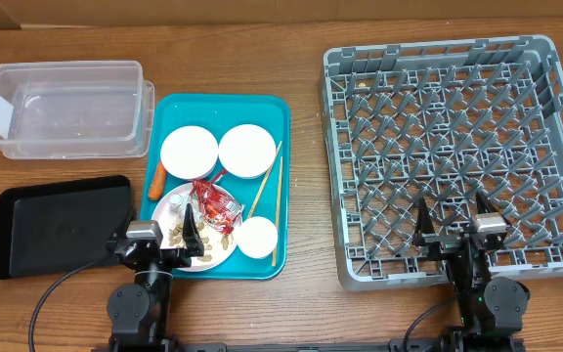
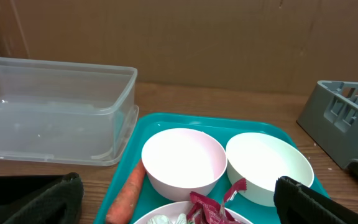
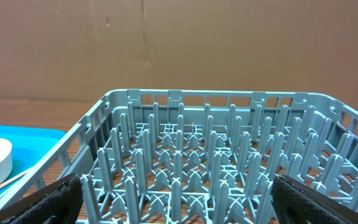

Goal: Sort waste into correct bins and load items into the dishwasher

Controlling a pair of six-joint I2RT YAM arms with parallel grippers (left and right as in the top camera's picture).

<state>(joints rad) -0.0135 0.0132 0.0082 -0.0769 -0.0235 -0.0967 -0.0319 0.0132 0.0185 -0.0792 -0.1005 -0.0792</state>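
Observation:
On the teal tray point(image 1: 169, 108) stand two white bowls point(image 1: 190, 153) point(image 1: 248, 151), a small white cup point(image 1: 258, 238), chopsticks point(image 1: 267, 186) and a white plate point(image 1: 225, 256). The plate holds a red wrapper point(image 1: 215, 203), a white scrap point(image 1: 179, 202), and nut pieces point(image 1: 201, 244). An orange carrot point(image 1: 155, 181) lies at the tray's left edge. My left gripper point(image 1: 156, 231) is open and empty at the plate's near edge, with the wrapper point(image 2: 211, 208) beyond its fingers point(image 2: 179, 205). My right gripper point(image 1: 453, 220) point(image 3: 179, 202) is open and empty over the front of the grey dish rack point(image 1: 332, 127).
The clear tub point(image 1: 66, 108) stands at the back left, and it also shows in the left wrist view point(image 2: 55, 112). The flat black tray point(image 1: 57, 225) lies in front of it. Bare wood separates the teal tray and the rack.

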